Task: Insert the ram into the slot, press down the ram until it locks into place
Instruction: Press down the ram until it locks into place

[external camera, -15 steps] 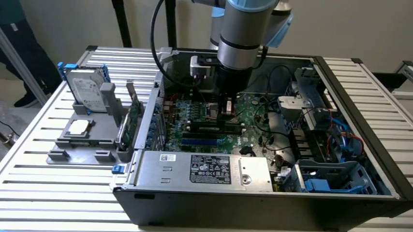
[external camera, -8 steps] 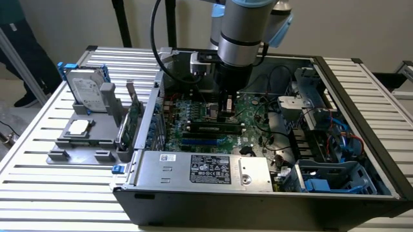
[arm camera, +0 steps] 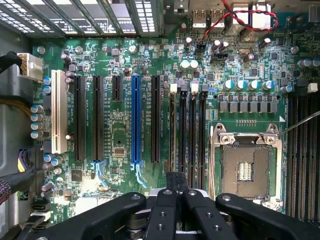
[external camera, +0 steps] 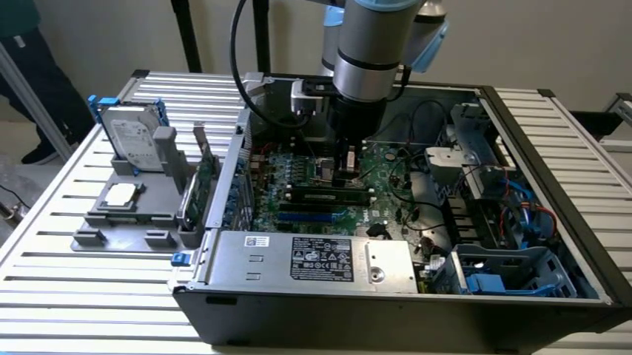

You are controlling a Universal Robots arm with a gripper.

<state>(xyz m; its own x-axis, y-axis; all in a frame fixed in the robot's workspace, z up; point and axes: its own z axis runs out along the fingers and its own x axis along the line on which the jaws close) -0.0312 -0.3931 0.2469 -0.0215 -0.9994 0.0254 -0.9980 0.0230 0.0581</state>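
Note:
The ram [external camera: 326, 197], a slim dark-green stick with a pale label, stands on edge in the long black slot [external camera: 318, 203] on the motherboard inside the open computer case. My gripper [external camera: 345, 180] has come straight down above the ram's top edge, toward its end at the exterior view's right, and is shut on nothing. In the wrist view the black fingers [arm camera: 165, 200] meet in front of the row of long black memory slots [arm camera: 173, 130], whose pale end latches show at their far ends. Most of the ram's top edge shows beyond the fingertips there.
The bright blue slot [arm camera: 135, 120] and black expansion slots lie beside the memory sockets, with the bare processor socket [arm camera: 245, 170] on the other side. A grey power supply [external camera: 306, 259] fills the case front. A hard drive [external camera: 133, 137] and holder stand outside on the slatted table.

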